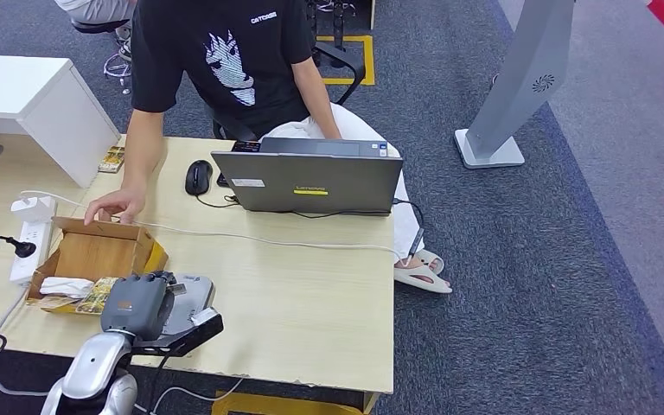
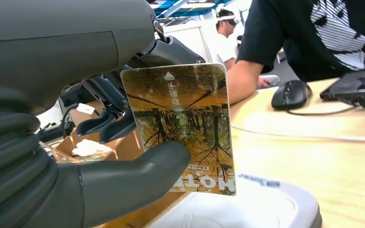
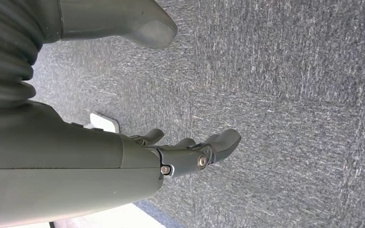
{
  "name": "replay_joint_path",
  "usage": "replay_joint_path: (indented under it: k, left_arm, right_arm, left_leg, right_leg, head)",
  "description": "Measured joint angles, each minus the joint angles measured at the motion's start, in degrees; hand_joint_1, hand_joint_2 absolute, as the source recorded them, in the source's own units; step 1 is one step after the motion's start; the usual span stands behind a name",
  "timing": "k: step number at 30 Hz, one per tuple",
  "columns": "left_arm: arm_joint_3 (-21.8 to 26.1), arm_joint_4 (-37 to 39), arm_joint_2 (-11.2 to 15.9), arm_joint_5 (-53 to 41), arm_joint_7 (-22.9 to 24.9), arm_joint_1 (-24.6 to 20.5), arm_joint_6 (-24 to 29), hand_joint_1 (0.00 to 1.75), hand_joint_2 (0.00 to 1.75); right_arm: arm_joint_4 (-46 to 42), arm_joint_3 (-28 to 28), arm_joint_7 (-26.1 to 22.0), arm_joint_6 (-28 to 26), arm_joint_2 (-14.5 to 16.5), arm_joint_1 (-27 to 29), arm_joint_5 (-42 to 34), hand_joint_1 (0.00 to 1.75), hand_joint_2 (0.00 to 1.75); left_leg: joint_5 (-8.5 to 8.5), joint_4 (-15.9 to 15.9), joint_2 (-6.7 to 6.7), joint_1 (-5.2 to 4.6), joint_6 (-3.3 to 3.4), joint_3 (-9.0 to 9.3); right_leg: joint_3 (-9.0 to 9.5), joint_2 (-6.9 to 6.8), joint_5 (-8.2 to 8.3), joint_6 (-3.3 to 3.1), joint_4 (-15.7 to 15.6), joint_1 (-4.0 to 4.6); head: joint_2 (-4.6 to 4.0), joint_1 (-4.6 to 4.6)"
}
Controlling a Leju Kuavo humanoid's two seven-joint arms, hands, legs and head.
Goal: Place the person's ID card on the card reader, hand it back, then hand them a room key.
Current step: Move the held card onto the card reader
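Over the card reader [image 2: 247, 209] at the table's near-left, my left hand [image 1: 135, 304] pinches the room key [image 2: 190, 128] upright; I'd extend it steadily toward the person [image 1: 225, 60]. My right hand [image 3: 190, 152] hangs empty, fingers loosely apart.

Pale wooden table [image 1: 311, 285], open laptop [image 1: 311, 180], black mouse [image 1: 198, 176], cardboard box [image 1: 95, 252], white card reader [image 1: 187, 298], white cable [image 1: 268, 239] across it
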Motion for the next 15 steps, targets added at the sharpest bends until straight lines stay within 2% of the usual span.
replay_joint_path:
  k: [15]
  left_arm:
    - [-0.26, 1.46, 0.23, 1.09, -0.06, 0.06, -1.45, 1.75, 1.75]
  right_arm:
    - [-0.03, 0.0, 0.38, 0.76, -0.01, 0.01, 0.0, 0.0, 1.75]
  left_leg:
    - [0.0, 0.0, 0.0, 0.0, 0.0, 0.0]
  right_leg:
    - [0.01, 0.0, 0.0, 0.0, 0.0, 0.0]
  head:
    - [0.0, 0.0]
